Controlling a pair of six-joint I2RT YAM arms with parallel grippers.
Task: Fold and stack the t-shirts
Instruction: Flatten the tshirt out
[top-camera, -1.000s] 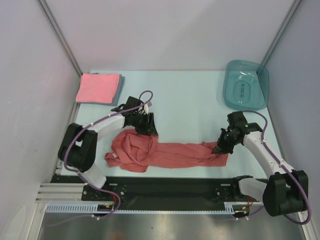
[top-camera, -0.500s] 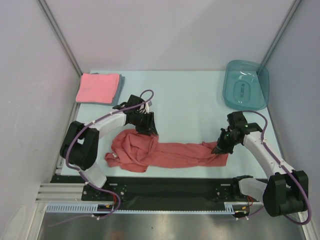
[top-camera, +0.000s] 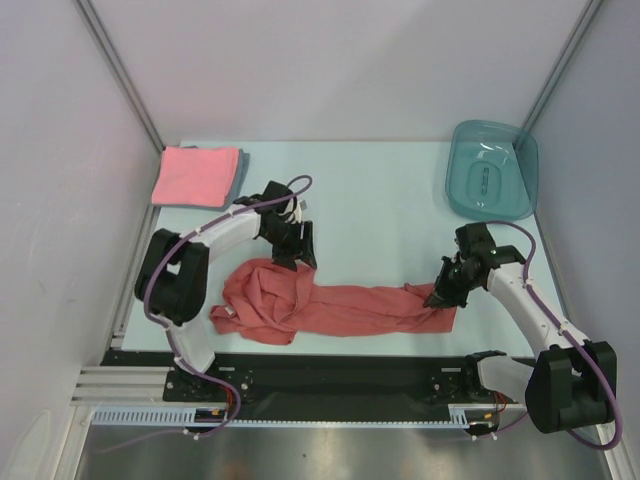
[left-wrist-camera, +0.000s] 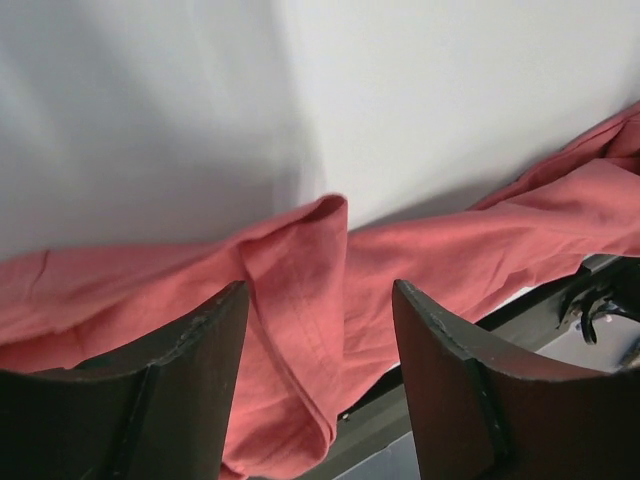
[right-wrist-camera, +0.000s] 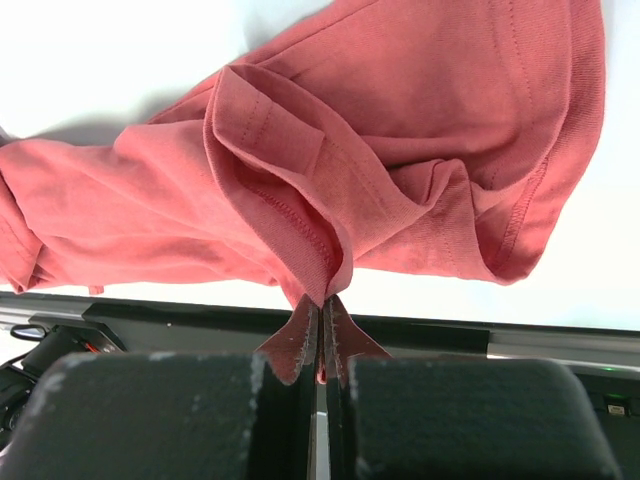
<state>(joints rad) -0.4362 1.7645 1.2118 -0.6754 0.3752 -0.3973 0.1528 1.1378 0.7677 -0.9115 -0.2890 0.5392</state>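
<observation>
The brick-red t-shirt (top-camera: 330, 305) is lying unfolded and rumpled along the table's (top-camera: 380, 215) 6 o'clock edge, bunching into a wider heap toward 8 o'clock and stretching out as a narrow twisted band toward 4 o'clock. The left arm (top-camera: 215, 233) is curving in from 8 o'clock, and the left jaws are hanging over the heap's 12 o'clock edge. They are standing well apart and gripping nothing, with a raised ridge of red cloth showing between them in the left wrist view; whether their tips are touching the fabric I cannot tell. The right arm (top-camera: 520, 290) is reaching in from 4 o'clock, and the right jaws are pressing together on a pinched fold of the same shirt at its 3 o'clock end, the stitched hem draping away from the pinch in the right wrist view. The pink t-shirt (top-camera: 193, 176) is sitting folded as a neat square in the table's 10 o'clock corner, lying on top of the grey-blue t-shirt (top-camera: 242, 168), of which only a thin strip is peeking out along the 3 o'clock side. The teal tub (top-camera: 490, 170) is resting at the 2 o'clock corner, well apart from all three shirts.
</observation>
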